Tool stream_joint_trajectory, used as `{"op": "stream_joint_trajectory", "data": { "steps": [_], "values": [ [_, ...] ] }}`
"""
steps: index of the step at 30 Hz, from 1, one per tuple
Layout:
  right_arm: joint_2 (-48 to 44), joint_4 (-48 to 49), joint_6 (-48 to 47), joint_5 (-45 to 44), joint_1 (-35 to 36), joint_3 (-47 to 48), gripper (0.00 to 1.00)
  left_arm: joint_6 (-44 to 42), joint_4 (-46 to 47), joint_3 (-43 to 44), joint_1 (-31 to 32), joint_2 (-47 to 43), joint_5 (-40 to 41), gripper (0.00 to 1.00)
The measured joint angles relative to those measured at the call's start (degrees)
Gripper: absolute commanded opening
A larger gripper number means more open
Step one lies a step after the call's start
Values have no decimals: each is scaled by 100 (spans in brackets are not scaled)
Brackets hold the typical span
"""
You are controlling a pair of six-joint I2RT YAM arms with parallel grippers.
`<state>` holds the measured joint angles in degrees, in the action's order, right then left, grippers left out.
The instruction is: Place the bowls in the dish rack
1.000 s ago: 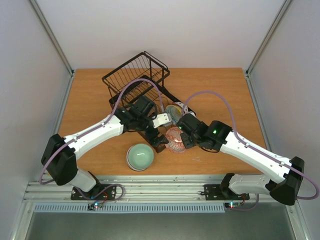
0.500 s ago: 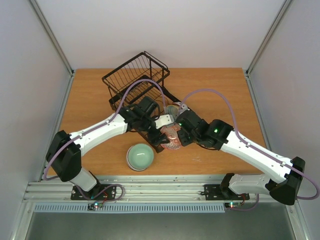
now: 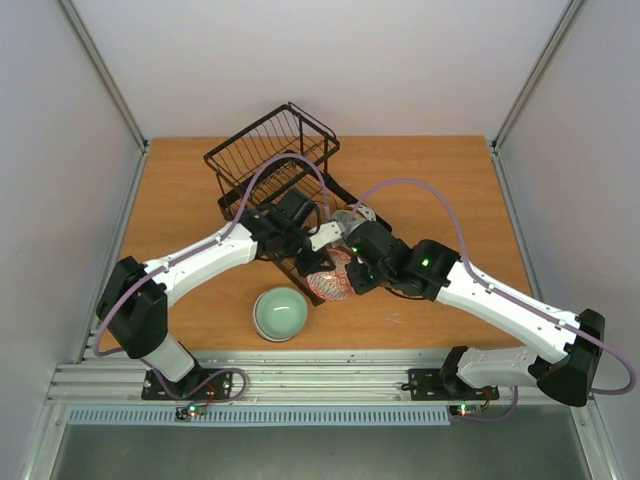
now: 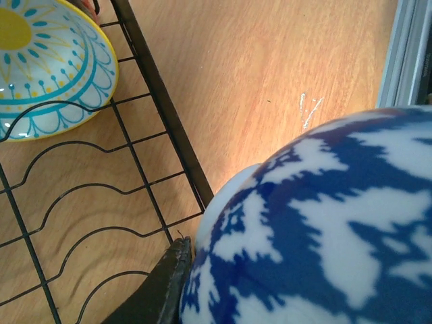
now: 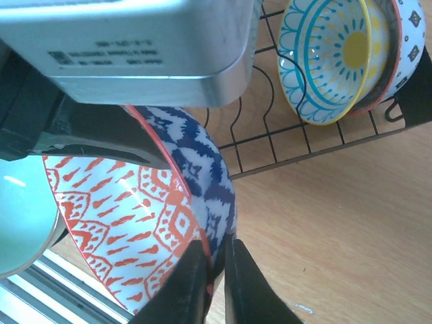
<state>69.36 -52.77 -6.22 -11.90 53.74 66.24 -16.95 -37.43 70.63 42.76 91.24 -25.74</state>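
Right gripper (image 5: 214, 244) pinched shut across the rim of the red-patterned bowl (image 5: 128, 223), one finger inside, one on the blue-and-white outer wall. Held tilted, just off the near edge of the dish rack (image 3: 232, 140). Left gripper (image 3: 318, 275) with one finger against that outer wall; cannot tell if clamped.

Probably stiff glazed ceramic: slick, chippable, weighty for a rim pinch. Best taken deep over the rim.

Counted five bowls:
- held one
- mint bowl inside a white-rimmed bowl (image 3: 280, 312) on the table (image 3: 450, 200), nearer than the rack
- yellow-centre bowl (image 5: 331, 61) and red-rimmed bowl (image 5: 405, 34), nested on edge inside the rack

One rack.
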Motion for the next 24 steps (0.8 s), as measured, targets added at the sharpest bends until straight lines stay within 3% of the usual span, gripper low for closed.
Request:
{"op": "stream_joint_trajectory", "data": {
  "steps": [3, 6, 12, 24],
  "values": [
    [-114, 79, -7, -42, -4, -57, 53, -181, 13, 0, 15, -4, -46, 1],
    [-540, 339, 50, -76, -13, -256, 72, -354, -13, -46, 92, -13, -151, 0],
    [-1648, 745, 184, 229, -39, -909, 79, -568, -15, -140, 98, -81, -688, 0],
    [-2516, 1969, 859, 1958, -42, -2380, 79, -907, -11, -337, -98, -299, -2159, 1]
  ]
}}
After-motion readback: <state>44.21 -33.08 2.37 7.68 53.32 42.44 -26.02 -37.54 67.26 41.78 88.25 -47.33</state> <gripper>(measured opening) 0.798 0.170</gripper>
